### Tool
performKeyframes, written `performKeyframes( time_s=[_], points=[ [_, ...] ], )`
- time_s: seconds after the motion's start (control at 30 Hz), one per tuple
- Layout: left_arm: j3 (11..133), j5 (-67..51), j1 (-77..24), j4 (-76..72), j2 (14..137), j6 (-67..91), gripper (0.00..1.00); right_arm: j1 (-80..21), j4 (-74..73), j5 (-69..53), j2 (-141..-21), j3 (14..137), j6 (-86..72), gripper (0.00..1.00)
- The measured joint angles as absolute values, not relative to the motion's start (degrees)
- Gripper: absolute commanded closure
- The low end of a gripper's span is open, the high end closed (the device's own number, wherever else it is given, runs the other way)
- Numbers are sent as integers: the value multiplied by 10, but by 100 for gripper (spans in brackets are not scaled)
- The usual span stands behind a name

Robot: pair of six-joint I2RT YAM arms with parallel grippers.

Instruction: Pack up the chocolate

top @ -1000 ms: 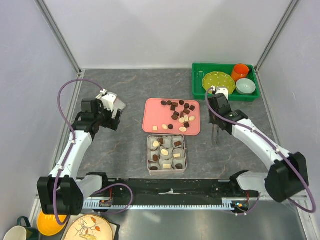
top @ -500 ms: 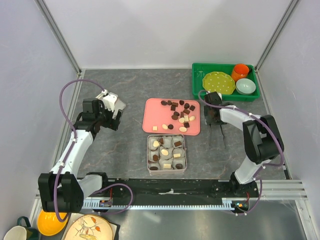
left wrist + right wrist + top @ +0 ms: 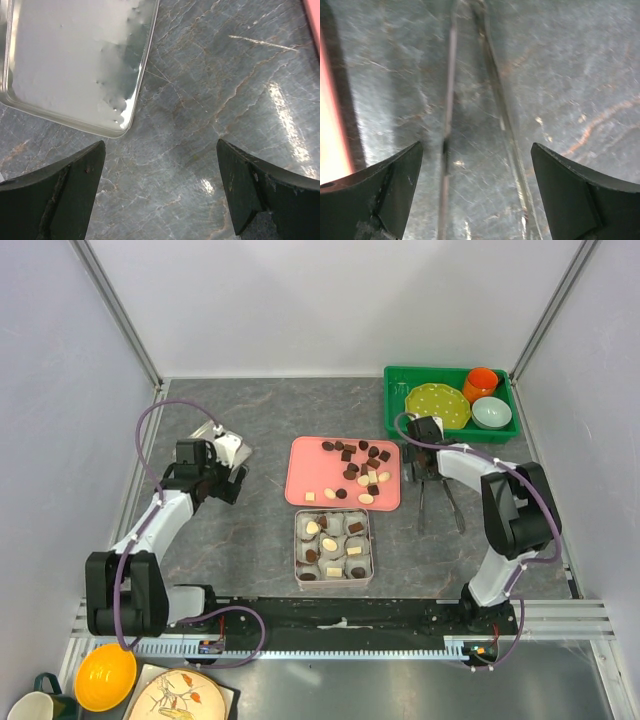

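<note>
Right wrist: right claw point(image 3: 475, 150) wide open, straddling loose tongs point(image 3: 449, 100), no grip.

We see a grey table point(image 3: 210, 90) that looks like stone, smooth and shiny under the light. The flat lid point(image 3: 70, 60) on the left is shiny silver metal. The thin tongs point(image 3: 496, 95) look like bright metal. The pink tray point(image 3: 310, 465) looks like smooth plastic. The left gripper point(image 3: 161, 145) has dull black plastic fingers point(image 3: 65, 195).
</note>
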State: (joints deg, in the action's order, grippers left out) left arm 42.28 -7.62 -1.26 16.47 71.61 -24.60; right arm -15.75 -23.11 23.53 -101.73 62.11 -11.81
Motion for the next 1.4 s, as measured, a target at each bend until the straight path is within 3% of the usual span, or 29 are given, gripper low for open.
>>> performKeyframes(
  time_s=[0.2, 0.4, 0.63, 0.9, 1.13, 1.4],
  points=[
    [416, -56, -13, 127, 766, -259, 6, -157, -247, 262, -942, 590, -128, 13],
    [416, -40, -13, 89, 803, -264, 19, -181, -223, 266, -731, 563, -143, 28],
    [446, -34, -13, 66, 875, -276, 25, -219, -204, 237, -545, 516, -153, 34],
    [463, -33, -13, 49, 918, -299, 31, -236, -233, 182, -481, 497, -157, 40],
    [488, -37, -13, 41, 949, -320, 50, -242, -241, 142, -480, 498, -157, 43],
    [506, -51, -14, 32, 974, -340, 56, -248, -241, 117, -487, 500, -154, 43]
  ],
)
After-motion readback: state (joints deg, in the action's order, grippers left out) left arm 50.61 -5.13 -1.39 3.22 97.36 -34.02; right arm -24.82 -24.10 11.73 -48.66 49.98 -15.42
